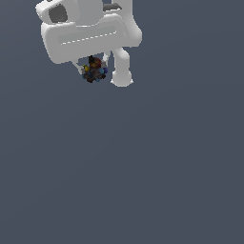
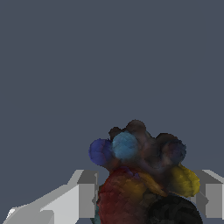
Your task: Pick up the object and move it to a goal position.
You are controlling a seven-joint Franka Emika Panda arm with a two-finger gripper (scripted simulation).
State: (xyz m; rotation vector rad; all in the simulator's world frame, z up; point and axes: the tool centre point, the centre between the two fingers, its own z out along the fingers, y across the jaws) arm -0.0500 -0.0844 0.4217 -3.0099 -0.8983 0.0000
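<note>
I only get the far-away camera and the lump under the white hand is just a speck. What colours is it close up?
Observer: In the wrist view the object shows blue bumps, a yellow knob and a red patch on a dark body.
Operator: Is the hand squeezing it?
Observer: Yes, the gripper has a finger against each side of it.
Operator: Anything else near it?
Observer: Only plain grey background beyond the lump.
</note>
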